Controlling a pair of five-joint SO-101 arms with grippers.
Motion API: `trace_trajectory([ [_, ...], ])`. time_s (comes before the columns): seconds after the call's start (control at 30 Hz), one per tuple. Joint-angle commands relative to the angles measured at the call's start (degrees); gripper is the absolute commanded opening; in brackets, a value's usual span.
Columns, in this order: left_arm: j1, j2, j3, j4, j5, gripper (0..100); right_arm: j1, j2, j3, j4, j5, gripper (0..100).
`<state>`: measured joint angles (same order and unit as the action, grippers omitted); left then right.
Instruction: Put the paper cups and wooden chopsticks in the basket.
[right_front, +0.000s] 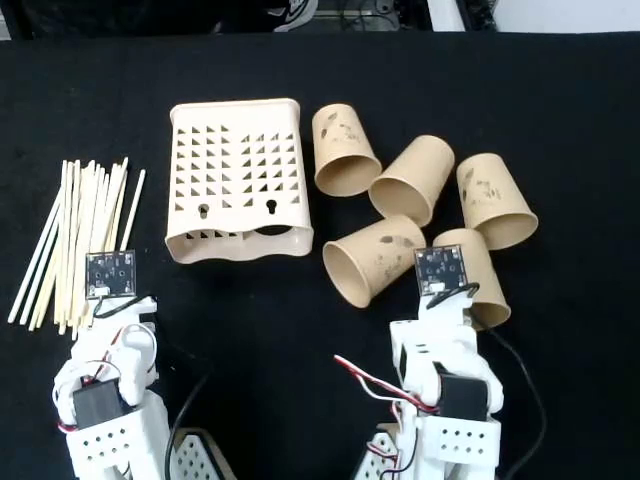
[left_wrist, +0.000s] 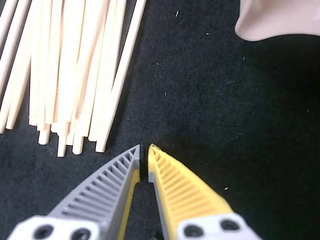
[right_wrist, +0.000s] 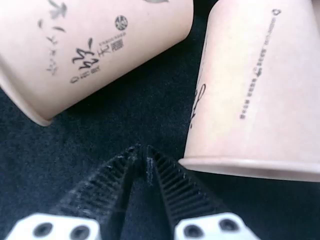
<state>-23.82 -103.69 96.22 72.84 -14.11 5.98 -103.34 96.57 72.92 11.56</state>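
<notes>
Where the black table is viewed from above, the cream basket is found lying flat on it with a perforated wall turned upward, and everything else is placed from that basket. Five paper cups are scattered on their sides to the right of the basket, all of them on the table outside it. One is laid just beside the basket's far right corner, two are spread farther to the right, and two are set off its near right corner, closer to the arms. The wooden chopsticks are gathered in a loose bundle to the left of the basket, apart from it and roughly parallel to its long side, with a few sticks fanned out at the bundle's edges. The left hand is held low over bare table between the chopsticks and the basket, just short of the sticks' near ends. Its grey and yellow fingers are brought together at the tips, and nothing is gripped. The right hand is held low to the right of the basket's near end, in the gap between the two nearest cups. Its black fingers are likewise closed tip to tip and empty, just beside the cups' rims, though contact cannot be made out.
</notes>
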Motion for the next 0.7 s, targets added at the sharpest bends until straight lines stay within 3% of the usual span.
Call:
trace_trajectory([
  [0.0, 0.0, -0.4, 1.0, 0.2, -0.3, 3, 0.5, -2.1, 0.0, 0.2, 0.4, 1.5],
  [0.17, 1.0, -0.4, 1.0, 0.2, -0.1, 3, 0.5, -2.1, 0.0, 0.2, 0.4, 1.5],
  [0.5, 10.5, -0.5, 1.0, 0.1, -0.4, 3, 0.5, -2.1, 0.0, 0.2, 0.4, 1.5],
  [0.67, 11.2, -0.6, -0.2, -2.1, 0.0, 3, 0.5, -2.1, 0.0, 0.2, 0.4, 1.5],
])
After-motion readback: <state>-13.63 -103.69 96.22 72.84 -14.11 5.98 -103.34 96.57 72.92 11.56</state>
